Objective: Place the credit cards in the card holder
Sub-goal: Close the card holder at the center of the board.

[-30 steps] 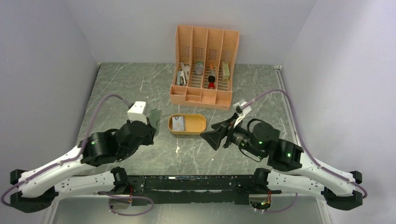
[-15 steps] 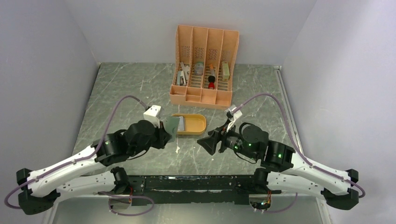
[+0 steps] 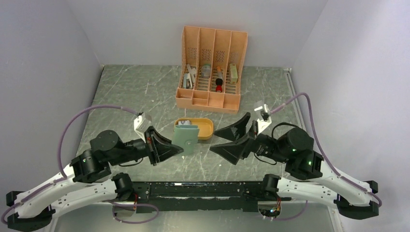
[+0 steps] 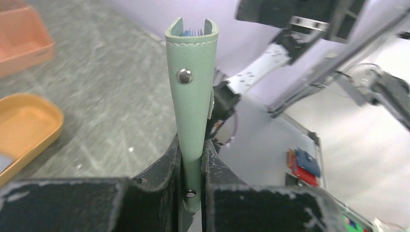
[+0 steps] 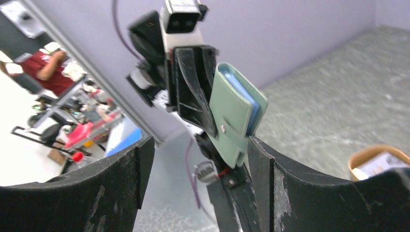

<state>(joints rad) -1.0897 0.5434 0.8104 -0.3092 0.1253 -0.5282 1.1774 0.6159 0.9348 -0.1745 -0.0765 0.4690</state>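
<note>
The left gripper (image 3: 178, 148) is pinching the closed card holder (image 3: 187, 138) by its lower edge, jaws nearly together on the green leather. It is holding the holder upright in the air at the centre of the top view, just in front of the orange tray (image 3: 208, 126). The right gripper (image 3: 213, 139) is standing wide and carrying nothing, pointing at the holder from the right of the frame with a clear gap between them. The cards (image 5: 382, 164) are lying in the tray, one pale corner showing at the lower right of the right wrist view; how many there are I cannot tell. The step in hand looks to be presenting the holder so it can be opened, with no card picked up yet. The next move is probably calling for the right gripper to come in on the free flap by the snap stud (image 4: 183, 76) and take hold of it as the left gripper lets go. No brand or logo is showing on the holder, and the card's markings are too faint to read.
</note>
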